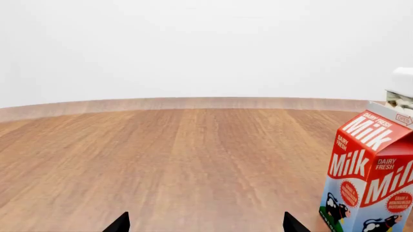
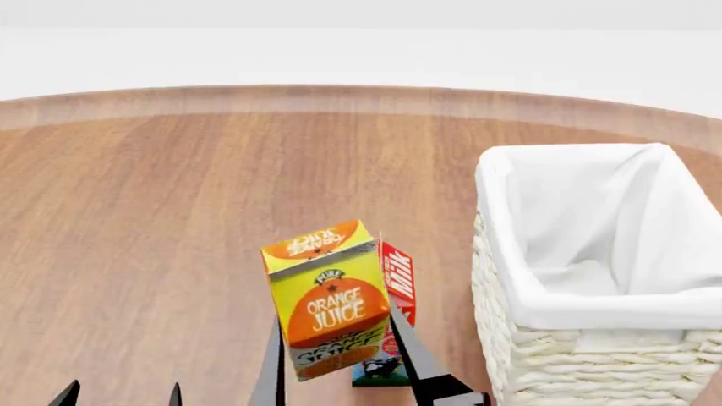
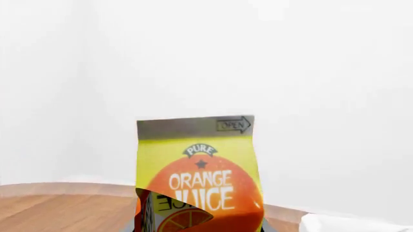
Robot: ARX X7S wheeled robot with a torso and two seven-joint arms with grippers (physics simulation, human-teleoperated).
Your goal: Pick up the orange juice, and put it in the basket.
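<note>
The orange juice (image 2: 330, 302), a yellow and orange carton, is held tilted above the wooden table, left of the basket (image 2: 587, 296). My right gripper (image 2: 341, 365) is shut on its lower part, one dark finger (image 2: 270, 368) on each side. In the right wrist view the carton (image 3: 200, 174) fills the middle and hides the jaws. The basket is cream wicker with a white cloth lining, and nothing shows inside it. My left gripper (image 2: 121, 395) is open and empty low over the table at the near left; its tips show in the left wrist view (image 1: 205, 226).
A red and white Milk carton (image 2: 395, 292) stands on the table just behind the held juice, close to the basket; it also shows in the left wrist view (image 1: 371, 174). The round wooden table (image 2: 169, 211) stretches left and back to its edge.
</note>
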